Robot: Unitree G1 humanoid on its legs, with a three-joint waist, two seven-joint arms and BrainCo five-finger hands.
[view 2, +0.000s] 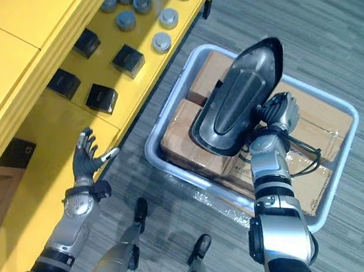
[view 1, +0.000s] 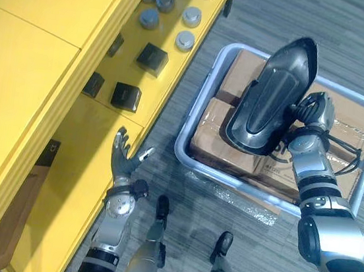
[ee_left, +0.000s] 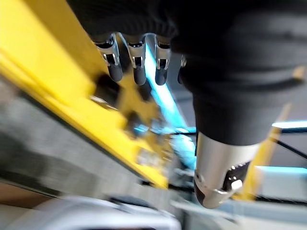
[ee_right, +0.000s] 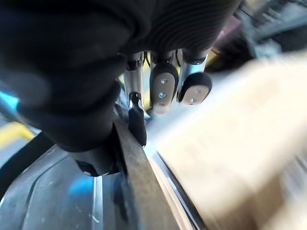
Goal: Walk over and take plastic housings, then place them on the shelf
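A large dark grey plastic housing, long and shell-shaped, is held up above the grey bin. My right hand is at its right edge, and in the right wrist view its fingers curl over the rim of the housing. My left hand hangs open by the front edge of the yellow shelf, touching nothing. The left wrist view has its fingers straight, with the shelf beyond them.
The bin holds brown cardboard boxes and stands on grey floor right of the shelf. The shelf's lower level carries black blocks and several grey round caps. Bare yellow shelf surface lies near my left hand.
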